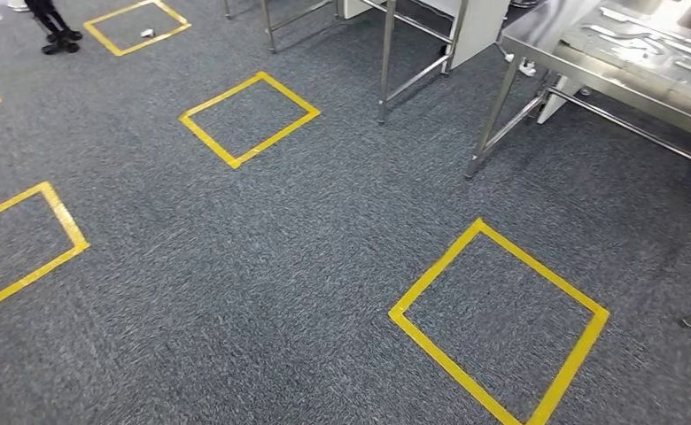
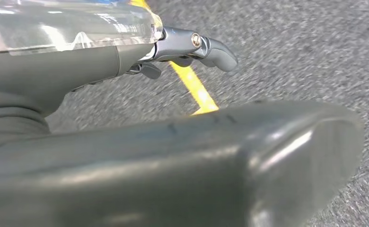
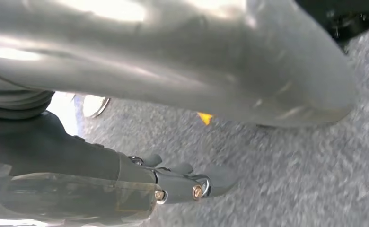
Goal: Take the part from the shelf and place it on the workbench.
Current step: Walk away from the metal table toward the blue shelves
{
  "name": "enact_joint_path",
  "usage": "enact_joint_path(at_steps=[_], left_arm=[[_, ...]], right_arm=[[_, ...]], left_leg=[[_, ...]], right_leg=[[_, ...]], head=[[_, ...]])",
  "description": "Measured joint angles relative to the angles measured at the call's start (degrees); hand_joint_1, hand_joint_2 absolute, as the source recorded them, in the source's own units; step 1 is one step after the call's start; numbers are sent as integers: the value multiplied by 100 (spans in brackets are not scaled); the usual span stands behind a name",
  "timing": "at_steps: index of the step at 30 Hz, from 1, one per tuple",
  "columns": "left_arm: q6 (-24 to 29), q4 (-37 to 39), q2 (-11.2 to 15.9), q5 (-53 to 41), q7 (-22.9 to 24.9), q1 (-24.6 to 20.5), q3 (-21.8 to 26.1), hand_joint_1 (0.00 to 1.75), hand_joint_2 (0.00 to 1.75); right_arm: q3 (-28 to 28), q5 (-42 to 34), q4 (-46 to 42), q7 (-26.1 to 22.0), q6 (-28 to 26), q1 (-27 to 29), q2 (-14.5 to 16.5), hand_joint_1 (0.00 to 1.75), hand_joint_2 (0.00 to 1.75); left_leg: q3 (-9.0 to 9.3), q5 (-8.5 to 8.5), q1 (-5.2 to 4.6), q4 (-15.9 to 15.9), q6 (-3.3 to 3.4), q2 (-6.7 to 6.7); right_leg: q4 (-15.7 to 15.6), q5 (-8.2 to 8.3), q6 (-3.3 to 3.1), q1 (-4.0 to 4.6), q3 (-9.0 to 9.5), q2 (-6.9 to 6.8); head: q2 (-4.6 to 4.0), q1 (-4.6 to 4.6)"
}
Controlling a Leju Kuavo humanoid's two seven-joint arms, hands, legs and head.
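Head view: grey carpet (image 1: 306,266) with yellow tape squares (image 1: 499,319); steel workbench (image 1: 537,49) far right carrying flat metal parts (image 1: 643,44), probably stiff, light, best gripped by an edge; shelf unseen.

Left wrist view: left hand (image 2: 182,142) over carpet, fingers apart, holding nothing.

Right wrist view: right hand (image 3: 182,75) likewise spread, empty, well apart from any part.
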Motion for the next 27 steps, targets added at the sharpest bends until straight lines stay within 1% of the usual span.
enact_joint_path(at_steps=[1, 2, 3, 4, 5, 6, 7, 8, 9, 10, 11, 12, 13, 14, 15, 16, 17, 18, 19, 20, 21, 22, 23, 24, 25, 26, 27], left_arm=[[-1, 0, 5, 1, 10, -17, -1, 0, 0], [-1, 0, 10, 1, 20, -35, -1, 0, 0], [-1, 0, 16, 2, 28, -44, -1, 0, 0], [-1, 0, 22, 2, 36, -40, -1, 0, 0], [-1, 0, 27, 3, 42, -31, -1, 0, 0], [-1, 0, 34, 4, 45, -21, -1, 0, 0], [-1, 0, 39, 4, 46, -16, -1, 0, 0], [-1, -1, 46, 4, 47, -21, -1, 0, 0], [-1, -1, 53, 4, 47, -31, -1, 0, 0], [-1, -2, 57, 5, 47, -39, -1, 0, 0], [1, -2, 65, 9, 49, -39, -1, 0, 0], [3, -2, 71, 13, 50, -27, -1, 0, 0], [5, -2, 76, 16, 52, -9, -1, 0, 0], [8, -1, 80, 18, 55, 6, 0, 0, 0], [10, -1, 81, 18, 58, 9, 1, 0, 0], [11, -1, 82, 18, 61, 5, 1, 0, 0], [10, -1, 82, 19, 63, -4, 1, 0, 0], [8, -2, 85, 21, 64, -9, 1, 0, 0], [5, -1, 87, 28, 64, -8, 2, 0, 0], [3, -1, 90, 39, 67, -3, 2, 0, 0], [2, -1, 93, 55, 70, 1, 3, 0, 0], [1, -1, 94, 70, 75, 3, 4, 0, 0], [2, -2, 94, 86, 79, 1, 5, 0, 0], [2, -2, 94, 102, 81, -4, 7, 0, 0], [5, -2, 94, 111, 80, -7, 7, 0, 0], [13, -2, 94, 119, 75, 0, 8, 0, 0], [23, -1, 92, 121, 70, 16, 9, 0, 0]], right_arm=[[-10, -1, 0, 11, -1, 13, 3, 0, 0], [-22, -2, 0, 22, -1, 24, 3, 0, 0], [-32, -2, 0, 33, -1, 28, 4, 0, 0], [-38, -2, 0, 40, 0, 27, 5, 0, 0], [-41, -2, 0, 43, 1, 24, 7, 0, 0], [-42, -2, 0, 44, 2, 20, 11, 0, 0], [-43, -2, 0, 45, 3, 17, 16, 0, 0], [-43, -2, 0, 45, 4, 18, 23, 0, 0], [-44, -2, 0, 46, 4, 19, 31, 0, 0], [-44, -2, 0, 46, 5, 17, 35, 0, 0], [-44, 0, 0, 45, 6, 8, 40, 0, 0], [-44, 2, 0, 43, 7, -8, 44, 0, 0], [-44, 4, 0, 41, 8, -21, 46, 0, 0], [-44, 6, 0, 37, 8, -28, 49, 0, 0], [-44, 7, 0, 34, 8, -26, 51, 0, 0], [-44, 7, 0, 32, 8, -18, 51, 0, 0], [-44, 8, 0, 31, 9, -7, 52, 0, 0], [-44, 13, 1, 31, 11, 2, 54, 0, 0], [-44, 20, 1, 31, 17, 9, 55, 0, 0], [-44, 29, 2, 31, 23, 15, 56, 0, 0], [-44, 39, 2, 31, 29, 18, 57, 0, 0], [-44, 49, 2, 32, 33, 21, 57, 0, 0], [-44, 62, 2, 33, 34, 26, 57, 0, 0], [-44, 74, 2, 32, 34, 29, 57, 0, 0], [-44, 85, 2, 30, 33, 31, 57, 0, 0], [-44, 97, 2, 22, 32, 31, 57, 0, 0], [-43, 107, 2, 9, 28, 27, 57, 0, 0]], left_leg=[[-168, -170, 2, 331, -9, 192], [-379, -356, 7, 738, -24, 309], [-572, -487, 13, 1109, -40, 368], [-686, -525, 16, 1328, -52, 397], [-681, -446, 18, 1315, -58, 416], [-550, -269, 18, 1062, -55, 443], [-330, -51, 15, 648, -40, 515], [-108, 109, -5, 221, -14, 639], [56, 213, -26, -94, 25, 733], [142, 251, -48, -269, 63, 801], [148, 240, -70, -318, 98, 804], [134, 254, -69, -326, 132, 739], [136, 268, -56, -345, 159, 686], [139, 287, -42, -368, 191, 632], [148, 309, -25, -392, 223, 582], [154, 326, -14, -404, 246, 529], [142, 334, -15, -405, 261, 469], [134, 339, -17, -403, 266, 402], [131, 340, -18, -400, 265, 331], [132, 339, -17, -392, 262, 256], [134, 336, -13, -379, 253, 176], [136, 328, -8, -359, 236, 97], [129, 317, -4, -334, 210, 21], [112, 306, -5, -301, 173, -54], [89, 302, -6, -279, 132, -112], [63, 307, -4, -270, 87, -168], [38, 318, 3, -274, 39, -224]], right_leg=[[-19, -1, -24, 13, 21, -92], [-21, -9, -43, 26, 25, -179], [-18, -20, -51, 40, 25, -267], [-14, -30, -53, 50, 28, -345], [-9, -42, -49, 55, 35, -419], [-2, -58, -41, 57, 48, -489], [8, -78, -28, 61, 67, -555], [23, -104, -8, 75, 85, -619], [38, -129, 16, 90, 99, -678], [50, -148, 41, 104, 109, -729], [55, -161, 67, 113, 116, -781], [54, -168, 92, 116, 127, -831], [65, -188, 123, 108, 135, -819], [124, -248, 154, 97, 121, -722], [295, -376, 181, 83, 52, -569], [583, -557, 200, 61, -77, -391], [978, -763, 209, 50, -264, -257], [1382, -931, 216, 38, -460, -199], [1666, -1000, 225, 25, -606, -181], [1758, -953, 233, 10, -666, -175], [1597, -783, 240, -12, -609, -161], [1251, -548, 244, -37, -465, -117], [859, -354, 246, -63, -296, 5], [526, -217, 246, -79, -161, 127], [332, -160, 240, -84, -87, 219], [267, -167, 223, -75, -69, 271], [259, -161, 196, -56, -74, 228]], head=[[0, 0], [0, -1], [0, -1], [0, -1], [0, -2], [0, -2], [0, -2], [0, -2], [0, -1], [0, -1], [0, -1], [0, 0], [0, 0], [0, 0], [0, 0], [0, 0], [0, 0], [0, 1], [0, 1], [0, 1], [0, 1], [0, 1], [0, 1], [0, 1], [0, 1], [0, 1], [0, 1]])
